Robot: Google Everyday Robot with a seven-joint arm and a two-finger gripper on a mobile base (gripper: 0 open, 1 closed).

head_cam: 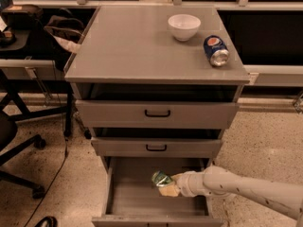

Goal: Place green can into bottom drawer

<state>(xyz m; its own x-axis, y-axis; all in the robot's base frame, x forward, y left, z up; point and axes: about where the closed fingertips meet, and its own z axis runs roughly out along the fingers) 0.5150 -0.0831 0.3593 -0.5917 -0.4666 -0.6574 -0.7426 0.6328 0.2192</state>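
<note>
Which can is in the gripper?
The green can, held by the gripper over the bottom drawer; the blue Pepsi can lies on the cabinet top.

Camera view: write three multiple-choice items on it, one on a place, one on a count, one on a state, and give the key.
1. Where is the green can?
A. on the floor
B. in the middle drawer
C. in the gripper, over the bottom drawer

2. How many things sit on the cabinet top?
A. one
B. two
C. four

3. The bottom drawer is:
A. pulled open
B. shut
C. taken out

Key:
1 C: the gripper is shut on the green can above the drawer's floor.
2 B: only the bowl and the Pepsi can are there.
3 A: its grey inside shows.
</note>
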